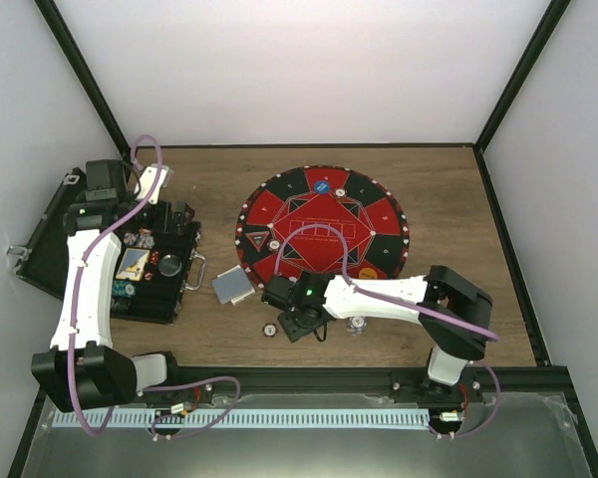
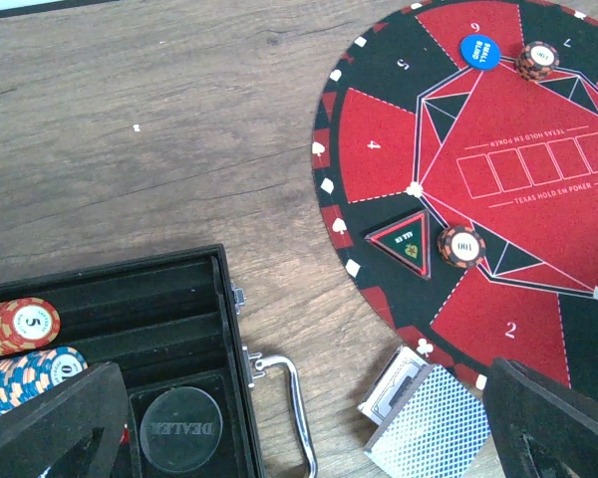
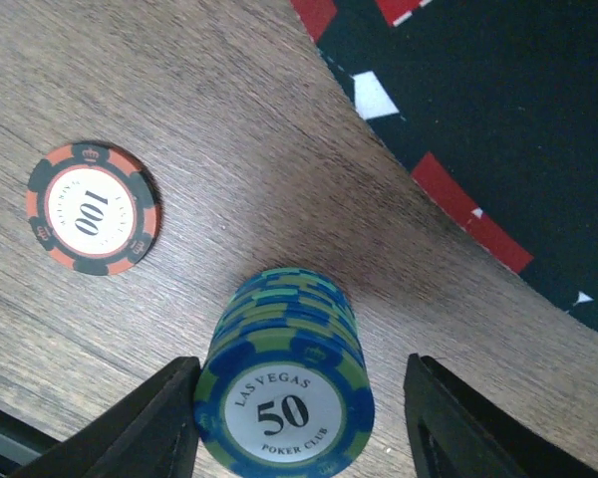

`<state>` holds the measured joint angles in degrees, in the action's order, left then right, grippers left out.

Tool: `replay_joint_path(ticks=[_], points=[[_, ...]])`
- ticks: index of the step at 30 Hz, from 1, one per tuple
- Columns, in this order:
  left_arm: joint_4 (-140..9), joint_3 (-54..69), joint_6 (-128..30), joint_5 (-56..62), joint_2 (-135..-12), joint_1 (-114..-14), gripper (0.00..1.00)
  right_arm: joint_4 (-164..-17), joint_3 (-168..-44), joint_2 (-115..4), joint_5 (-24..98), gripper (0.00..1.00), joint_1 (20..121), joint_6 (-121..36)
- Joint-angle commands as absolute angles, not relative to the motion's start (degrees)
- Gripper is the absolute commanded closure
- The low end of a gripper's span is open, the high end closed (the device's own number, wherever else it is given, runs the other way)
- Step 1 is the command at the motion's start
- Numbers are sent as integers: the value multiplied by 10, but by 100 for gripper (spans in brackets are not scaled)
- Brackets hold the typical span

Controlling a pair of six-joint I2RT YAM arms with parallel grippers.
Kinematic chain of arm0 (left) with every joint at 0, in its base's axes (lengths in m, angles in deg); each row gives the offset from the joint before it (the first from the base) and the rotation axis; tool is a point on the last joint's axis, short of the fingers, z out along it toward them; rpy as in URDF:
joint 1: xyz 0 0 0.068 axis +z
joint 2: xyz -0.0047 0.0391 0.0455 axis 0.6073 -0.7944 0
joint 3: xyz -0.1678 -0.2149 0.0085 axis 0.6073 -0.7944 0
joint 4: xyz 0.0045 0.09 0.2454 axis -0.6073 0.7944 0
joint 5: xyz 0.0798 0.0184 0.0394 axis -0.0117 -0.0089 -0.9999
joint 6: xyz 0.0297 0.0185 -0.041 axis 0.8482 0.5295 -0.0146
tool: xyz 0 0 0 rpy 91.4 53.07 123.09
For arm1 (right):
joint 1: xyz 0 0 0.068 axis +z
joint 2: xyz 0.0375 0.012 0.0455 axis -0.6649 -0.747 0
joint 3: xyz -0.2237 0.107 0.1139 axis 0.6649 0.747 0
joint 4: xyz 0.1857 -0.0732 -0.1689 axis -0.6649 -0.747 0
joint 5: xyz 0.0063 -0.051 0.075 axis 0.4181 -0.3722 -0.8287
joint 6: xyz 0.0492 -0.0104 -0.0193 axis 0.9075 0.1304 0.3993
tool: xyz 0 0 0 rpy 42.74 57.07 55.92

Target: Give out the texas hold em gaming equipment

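A wooden desk (image 1: 448,189) carries a round red mat (image 1: 324,229) at its middle. Toward the front edge, the right gripper (image 3: 297,418) is closing on a stack of blue 50 chips (image 3: 284,393), with a 100 chip (image 3: 92,207) near it. The left gripper (image 2: 309,423) gapes over the black case (image 2: 179,299) by the left edge.

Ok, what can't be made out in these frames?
Right wrist view: how many chips the blue stack holds; seen from above, its layers blur.
Left wrist view: the full card deck; the bottom edge cuts it off.
Top view: the case contents; too small, partly under the left arm.
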<state>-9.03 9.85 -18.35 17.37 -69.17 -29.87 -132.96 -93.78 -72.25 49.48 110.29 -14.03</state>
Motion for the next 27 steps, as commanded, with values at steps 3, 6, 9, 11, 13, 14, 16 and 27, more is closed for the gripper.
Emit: replay_joint_path(ticks=[3,6,9,11,13,14,16,27], points=[[-96,113,-182,175,-691,-295,0,-1324,-942,-724,493,51,1108,-133],[-96,112,-181,174,-690,-295,0,-1326,-945,-724,496,58,1109,-132],[-96,110,-180,174,-689,-295,0,-1329,-948,-720,497,63,1109,-132],[-96,110,-181,175,-689,-294,0,-1334,-953,-719,497,65,1109,-132],[-96,110,-180,175,-690,-295,0,-1341,-960,-718,500,66,1109,-133],[-96,110,-181,176,-690,-295,0,-1345,-965,-716,501,66,1109,-134],[-96,110,-181,176,-690,-295,0,-1354,-977,-714,506,66,1109,-136],[-95,108,-177,174,-686,-295,0,-1403,-1075,-726,538,66,1100,-168]])
